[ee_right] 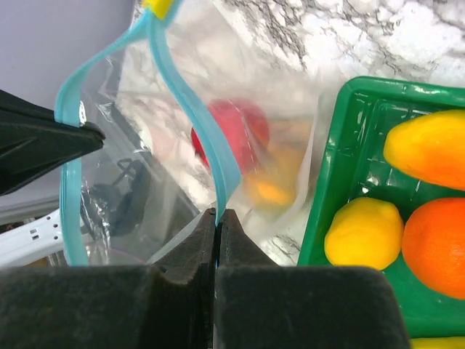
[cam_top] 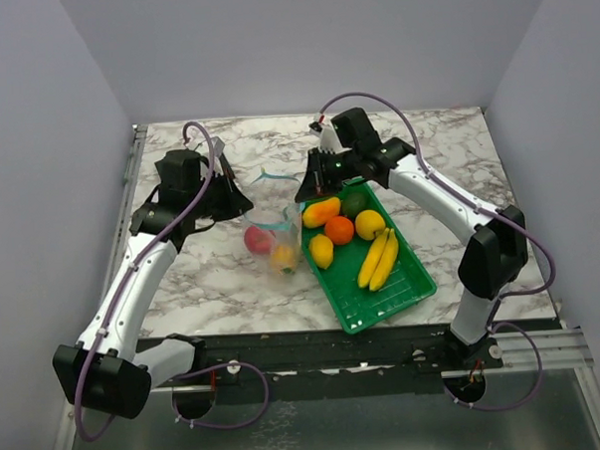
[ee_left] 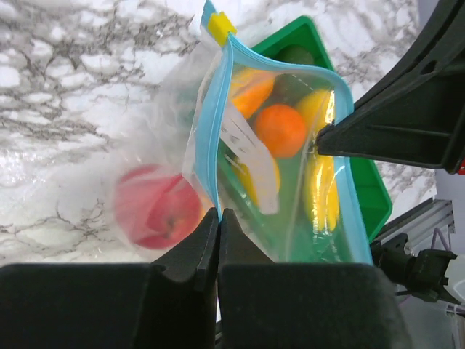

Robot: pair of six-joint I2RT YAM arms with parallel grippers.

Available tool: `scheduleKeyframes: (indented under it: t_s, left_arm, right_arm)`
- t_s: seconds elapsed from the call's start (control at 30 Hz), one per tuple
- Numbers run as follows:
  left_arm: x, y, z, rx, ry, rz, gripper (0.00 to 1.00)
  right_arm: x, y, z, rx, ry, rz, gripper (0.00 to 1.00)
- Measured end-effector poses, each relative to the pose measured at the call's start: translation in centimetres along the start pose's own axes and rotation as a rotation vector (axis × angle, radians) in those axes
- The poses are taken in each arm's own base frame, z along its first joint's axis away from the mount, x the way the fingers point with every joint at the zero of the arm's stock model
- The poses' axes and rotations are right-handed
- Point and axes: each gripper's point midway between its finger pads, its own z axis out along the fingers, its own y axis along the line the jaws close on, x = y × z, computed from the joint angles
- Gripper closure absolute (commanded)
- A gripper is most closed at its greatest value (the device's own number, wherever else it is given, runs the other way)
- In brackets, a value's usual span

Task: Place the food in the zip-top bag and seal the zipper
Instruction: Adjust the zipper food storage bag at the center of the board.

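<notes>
the marble counter (cam_top: 213, 279) carries all items. the green slatted tray (cam_top: 388, 303) lies at centre right in the top view, its long axis running from 11 o'clock to 5 o'clock. the zip-top bag (cam_top: 273, 226) sits just beside the tray at its 9 o'clock side, with its mouth lifted and held apart between the two arms. the left pincer (ee_left: 219, 212) is clamped with fingers together on one lip of the zipper (ee_left: 211, 131). the right pincer (ee_right: 217, 213) is clamped in the same way on the opposite lip, so the blue strip forms an open loop. in the tray, the bunch of yellow bananas (cam_top: 379, 259) lies toward 5 o'clock. the round orange (cam_top: 339, 229) is near the tray's centre. a yellow-orange piece (cam_top: 321, 211) is at 11 o'clock from the orange, a yellow fruit (cam_top: 322, 250) at 7 o'clock, a second yellow fruit (cam_top: 370, 224) at 3 o'clock and a dark green fruit (cam_top: 354, 200) at 1 o'clock. inside the bag, the red apple (cam_top: 258, 239) rests at the bottom toward 9 o'clock. a small orange-yellow piece (cam_top: 283, 256) lies touching or just beside it at 5 o'clock. a yellow slider tab (ee_left: 220, 26) sits at the far end of the zipper, at 12 o'clock in both wrist views.
</notes>
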Motion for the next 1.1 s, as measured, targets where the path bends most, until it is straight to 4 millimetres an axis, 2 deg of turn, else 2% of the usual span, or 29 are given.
scheduleKeyframes:
  t_s: [0.13,0.23,0.33,0.4,0.73,1.0,1.1]
  left_arm:
    - [-1.9,-1.5,-1.7,0.033,-0.072,0.04,1.0]
    - [-2.8,-2.4,-2.8,0.051,-0.113,0.058,1.0]
    - [-3.0,-2.7,-3.2,0.057,-0.126,0.063,1.0]
    - [-3.0,-2.6,-3.2,0.057,-0.125,0.062,1.0]
    - [-3.1,-2.9,-3.8,0.055,-0.122,0.061,1.0]
    - [-2.9,-3.4,-5.1,0.056,-0.125,0.059,0.98]
    - [-2.8,-3.2,-5.1,0.048,-0.124,0.058,0.98]
  right_arm:
    - [-0.7,1.7,-1.4,-0.022,-0.056,-0.074,0.99]
    - [-1.2,3.9,-2.9,-0.05,-0.113,-0.143,1.0]
    - [-1.7,5.9,-4.3,-0.083,-0.163,-0.194,0.99]
    - [-1.8,6.6,-4.5,-0.096,-0.175,-0.209,0.99]
    - [-1.4,6.2,-4.1,-0.09,-0.155,-0.196,0.99]
    - [-0.9,7.7,-4.3,-0.118,-0.131,-0.199,0.99]
    - [-0.7,7.6,-3.9,-0.119,-0.119,-0.188,0.99]
